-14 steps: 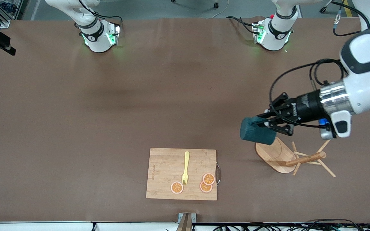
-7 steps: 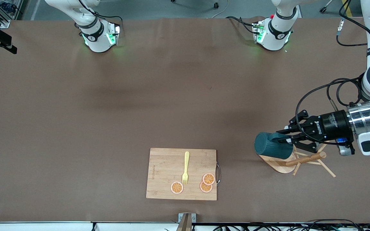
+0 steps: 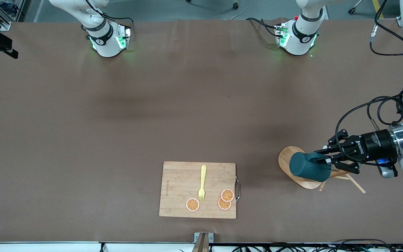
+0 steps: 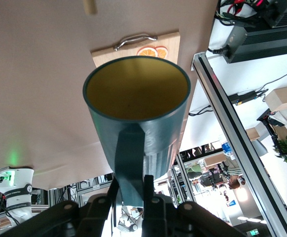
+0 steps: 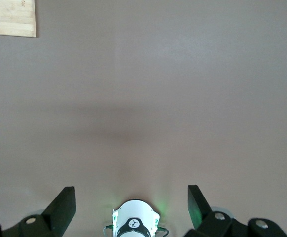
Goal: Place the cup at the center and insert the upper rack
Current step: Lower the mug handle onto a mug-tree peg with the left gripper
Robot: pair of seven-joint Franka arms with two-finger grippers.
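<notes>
From the high camera across the worktop, the left arm reaches in low and nearly level from its own end, and the left pincer point(image 3: 324, 161) is clenched on the cup point(image 3: 309, 167), which it carries on its side in the air over the oval base of the wooden mug tree point(image 3: 287, 157). That mug tree stands upright near the worktop's edge closest to the camera, toward the left arm's end, its pegs sticking out from under the wrist. The cutting board point(image 3: 180, 189) with a yellow fork point(image 3: 202, 183) and orange slices point(image 3: 227, 195) sits by that same edge, about midway along. The cup looks like glazed stoneware, so I would guess it is stiff, fairly heavy for its size, breakable and a bit slick. In the left wrist view the fingers point(image 4: 149, 190) pinch its handle point(image 4: 129, 160) with the yellow mouth facing the camera; that hold looks narrow enough to let it swing. The mug tree seems light and rigid, and I would take it by the post. In the right wrist view the right pincer point(image 5: 131, 203) hangs spread wide and empty above bare worktop in front of its own base, waiting.
</notes>
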